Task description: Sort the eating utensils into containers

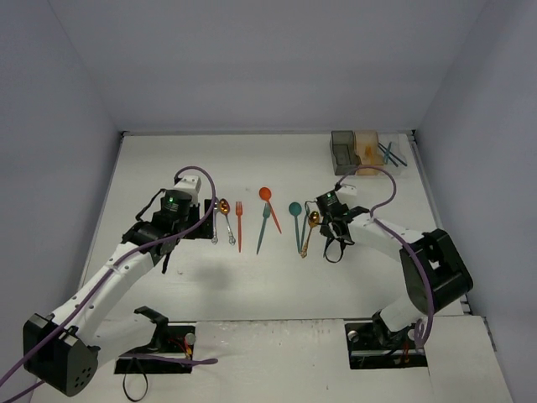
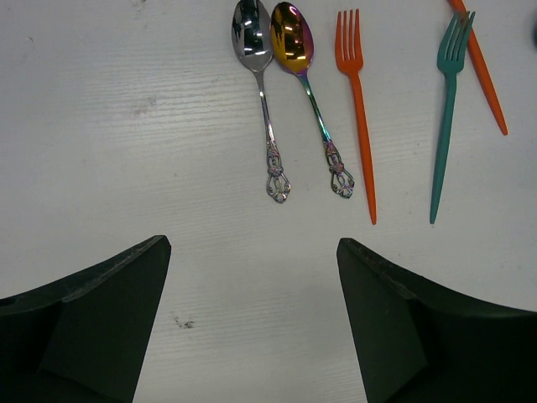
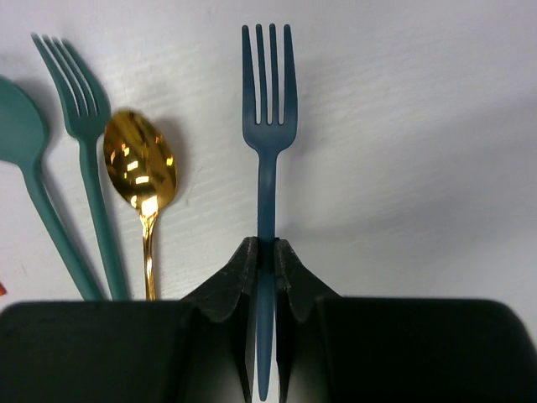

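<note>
My right gripper [image 3: 267, 248] is shut on the handle of a blue-grey fork [image 3: 267, 126] whose tines point away over the table. Left of it lie a gold spoon [image 3: 140, 164], a teal fork [image 3: 80, 92] and a teal spoon [image 3: 17, 134]. In the top view this gripper [image 1: 329, 220] sits just right of the gold spoon [image 1: 311, 222]. My left gripper [image 2: 252, 252] is open with bare table between its fingers; ahead lie a silver spoon [image 2: 252, 34], an iridescent spoon [image 2: 289, 38], an orange fork [image 2: 352, 59] and a teal fork [image 2: 451, 59]. The containers, dark grey [image 1: 344, 149], orange-tan [image 1: 367, 148] and clear [image 1: 393, 144], stand at the back right.
Blue chopsticks [image 1: 388, 154] rest in the clear container. An orange spoon [image 1: 266, 197] lies mid-table between the two arms. White walls close in the table at the back and on both sides. The arm bases are bolted at the near edge.
</note>
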Tool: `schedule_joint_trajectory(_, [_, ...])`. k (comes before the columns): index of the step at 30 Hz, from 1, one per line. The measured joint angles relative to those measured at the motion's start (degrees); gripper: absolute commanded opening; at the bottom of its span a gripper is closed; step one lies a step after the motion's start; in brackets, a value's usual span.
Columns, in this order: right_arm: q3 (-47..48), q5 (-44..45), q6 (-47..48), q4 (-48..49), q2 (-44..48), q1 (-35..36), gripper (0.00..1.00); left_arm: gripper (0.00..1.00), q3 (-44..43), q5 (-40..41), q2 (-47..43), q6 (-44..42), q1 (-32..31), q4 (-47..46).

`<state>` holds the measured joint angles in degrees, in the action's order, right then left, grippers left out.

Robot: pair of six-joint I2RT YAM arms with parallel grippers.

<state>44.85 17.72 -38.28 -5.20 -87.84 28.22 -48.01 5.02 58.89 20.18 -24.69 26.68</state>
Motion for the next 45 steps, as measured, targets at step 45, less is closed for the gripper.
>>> schedule_joint_trajectory(45, [61.77,-19.91,53.81,-6.89,-37.47,-30.14,0.07,0.78,0.00,1.03,-0.70,-0.26,0.00,-0.36])
